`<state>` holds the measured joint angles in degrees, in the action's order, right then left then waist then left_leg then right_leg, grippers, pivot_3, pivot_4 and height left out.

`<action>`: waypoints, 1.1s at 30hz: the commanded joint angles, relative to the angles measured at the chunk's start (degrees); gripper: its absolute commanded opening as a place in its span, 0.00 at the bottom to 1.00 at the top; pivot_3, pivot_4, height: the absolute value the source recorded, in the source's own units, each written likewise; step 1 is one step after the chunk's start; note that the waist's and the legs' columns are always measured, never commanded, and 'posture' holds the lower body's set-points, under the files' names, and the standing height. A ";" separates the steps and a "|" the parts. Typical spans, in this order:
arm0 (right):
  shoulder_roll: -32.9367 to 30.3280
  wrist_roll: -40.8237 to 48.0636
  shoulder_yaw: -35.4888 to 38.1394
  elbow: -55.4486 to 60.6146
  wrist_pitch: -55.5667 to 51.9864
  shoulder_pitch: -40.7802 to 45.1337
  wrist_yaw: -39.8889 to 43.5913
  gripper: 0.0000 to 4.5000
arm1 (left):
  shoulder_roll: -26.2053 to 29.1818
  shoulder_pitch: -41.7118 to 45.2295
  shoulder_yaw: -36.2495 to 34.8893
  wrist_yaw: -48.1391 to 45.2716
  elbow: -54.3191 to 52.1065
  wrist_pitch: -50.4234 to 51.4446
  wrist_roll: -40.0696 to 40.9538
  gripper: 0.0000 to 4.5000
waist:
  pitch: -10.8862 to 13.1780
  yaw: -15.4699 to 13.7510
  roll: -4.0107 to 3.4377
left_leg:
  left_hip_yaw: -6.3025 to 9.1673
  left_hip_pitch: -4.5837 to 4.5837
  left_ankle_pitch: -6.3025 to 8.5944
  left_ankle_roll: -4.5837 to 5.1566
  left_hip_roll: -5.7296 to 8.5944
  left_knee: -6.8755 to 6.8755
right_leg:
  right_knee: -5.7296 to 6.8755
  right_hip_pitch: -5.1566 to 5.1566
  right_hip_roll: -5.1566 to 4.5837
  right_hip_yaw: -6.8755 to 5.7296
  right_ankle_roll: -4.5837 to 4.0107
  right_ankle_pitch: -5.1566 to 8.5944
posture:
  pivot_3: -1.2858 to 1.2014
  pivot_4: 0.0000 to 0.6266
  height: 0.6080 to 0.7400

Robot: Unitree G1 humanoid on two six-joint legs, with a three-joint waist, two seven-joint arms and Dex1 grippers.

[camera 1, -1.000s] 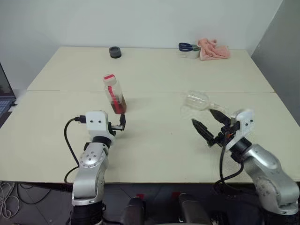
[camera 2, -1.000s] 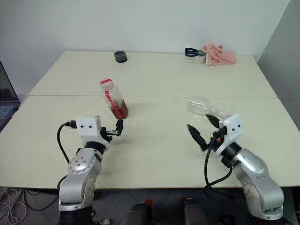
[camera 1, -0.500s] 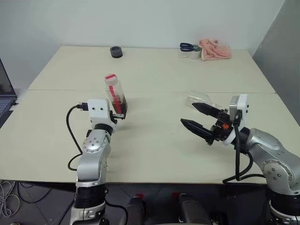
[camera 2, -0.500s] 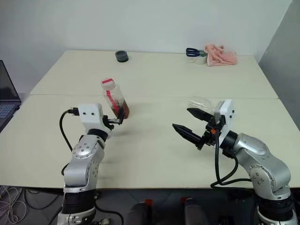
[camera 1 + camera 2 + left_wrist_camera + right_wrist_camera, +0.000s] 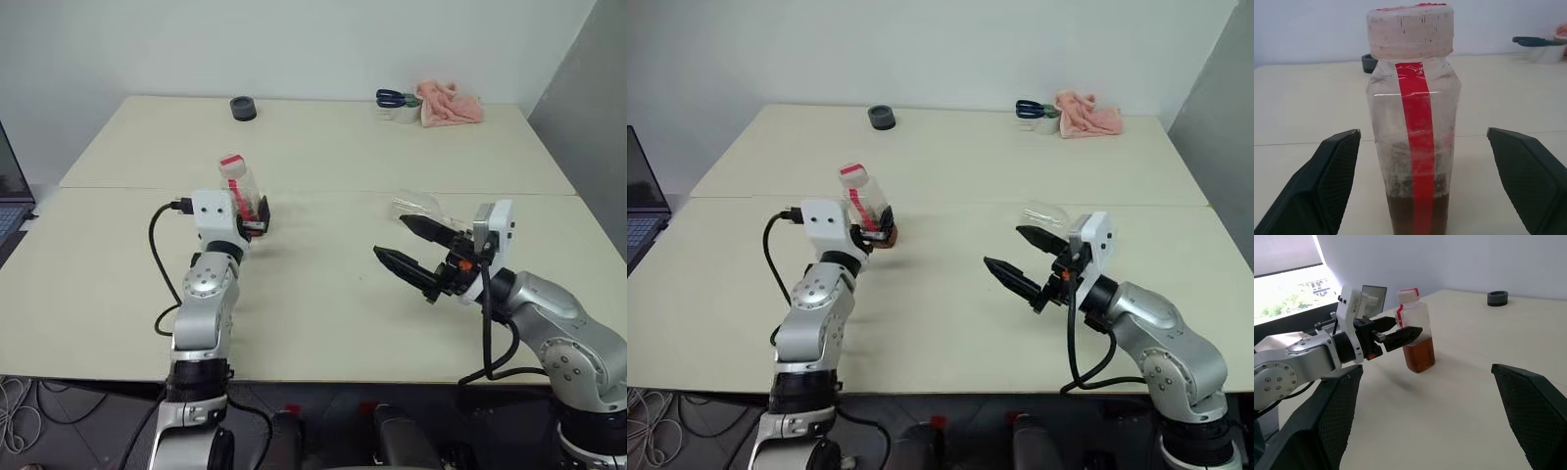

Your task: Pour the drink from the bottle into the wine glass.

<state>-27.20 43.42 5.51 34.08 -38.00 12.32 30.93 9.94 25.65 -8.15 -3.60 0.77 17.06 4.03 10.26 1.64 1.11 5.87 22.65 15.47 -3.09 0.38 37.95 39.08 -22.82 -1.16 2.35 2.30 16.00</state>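
pale surface (image 5: 323,313) | left gripper (image 5: 1425,181) spread around bottle (image 5: 1413,127), thin plastic, light: pinch mid-body | right gripper (image 5: 411,257) spread, empty

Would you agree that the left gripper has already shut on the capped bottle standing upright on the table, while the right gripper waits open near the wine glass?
Not quite: the left gripper is open, not shut. The left wrist view shows its fingers standing apart on either side of the bottle without touching it. The rest holds: the bottle is capped and upright, and the right gripper is open near the wine glass.
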 commanded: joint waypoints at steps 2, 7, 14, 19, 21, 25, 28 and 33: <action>0.16 0.99 0.48 4.21 0.15 -0.67 -2.19 1.00 | 1.36 3.80 0.18 -1.15 5.32 -5.03 -0.53 1.00 | 0.00 0.02 0.00 | 0.01 0.00 0.00 0.00 0.00 0.00 | 0.00 0.00 0.00 -0.01 0.00 0.00 | 0.52 0.24 1.00; 0.05 1.45 0.79 5.79 -0.09 -1.57 -3.98 1.00 | 2.01 6.63 0.14 -1.77 11.93 -8.88 -0.57 1.00 | 0.00 0.03 0.00 | 0.00 0.00 0.00 0.00 0.00 0.00 | 0.00 -0.01 0.00 0.00 0.00 0.00 | 0.52 0.24 1.00; -0.16 2.23 1.18 7.25 -0.41 -2.42 -5.89 1.00 | 2.22 9.63 0.07 -2.09 18.31 -13.26 -0.58 1.00 | 0.00 0.03 0.00 | 0.01 0.01 0.00 0.00 0.00 0.00 | 0.00 -0.01 0.00 -0.01 0.01 -0.01 | 0.52 0.24 1.00; -0.37 2.96 1.38 7.84 -0.71 -2.68 -6.71 1.00 | 2.35 9.95 -0.05 -2.36 19.14 -14.53 -0.30 1.00 | 0.00 0.05 0.00 | 0.01 0.01 0.00 0.00 0.00 0.00 | 0.00 -0.01 0.00 0.00 0.01 0.00 | 0.52 0.24 1.00; -0.30 3.14 1.24 7.80 -0.78 -2.56 -7.02 1.00 | 2.50 9.95 -0.14 -2.42 19.24 -14.70 -0.25 1.00 | 0.00 0.05 0.00 | 0.01 0.01 0.00 0.00 0.00 0.00 | 0.00 -0.01 0.00 0.00 0.01 -0.01 | 0.52 0.24 1.00; -0.34 3.39 1.03 7.71 -0.76 -2.43 -7.34 1.00 | 2.82 9.82 -0.31 -2.42 19.02 -14.87 -0.18 1.00 | 0.00 0.05 0.00 | 0.01 0.01 0.00 0.00 0.00 0.00 | 0.00 -0.01 0.00 0.00 0.01 -0.01 | 0.52 0.24 1.00; -0.33 3.47 0.91 7.50 -0.64 -2.40 -7.41 1.00 | 3.18 10.07 -0.52 -2.21 18.79 -14.94 -0.07 1.00 | 0.00 0.05 0.00 | 0.01 0.01 0.00 0.00 0.00 0.00 | 0.00 -0.01 0.00 0.00 0.01 -0.01 | 0.52 0.24 1.00; -0.21 3.49 0.89 7.20 -0.49 -2.43 -7.30 1.00 | 3.43 10.24 -0.50 -2.03 18.74 -15.02 -0.03 1.00 | 0.00 0.05 0.00 | 0.01 0.01 0.00 0.00 0.00 0.00 | 0.00 -0.01 0.00 0.00 0.01 -0.01 | 0.52 0.24 1.00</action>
<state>-27.13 45.95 5.62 39.71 -39.22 9.67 23.62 12.62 34.50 -8.25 -5.69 20.92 3.37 4.00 10.26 1.68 1.11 5.89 22.66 15.47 -3.09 0.39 37.96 39.08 -22.83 -1.16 2.34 2.31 15.99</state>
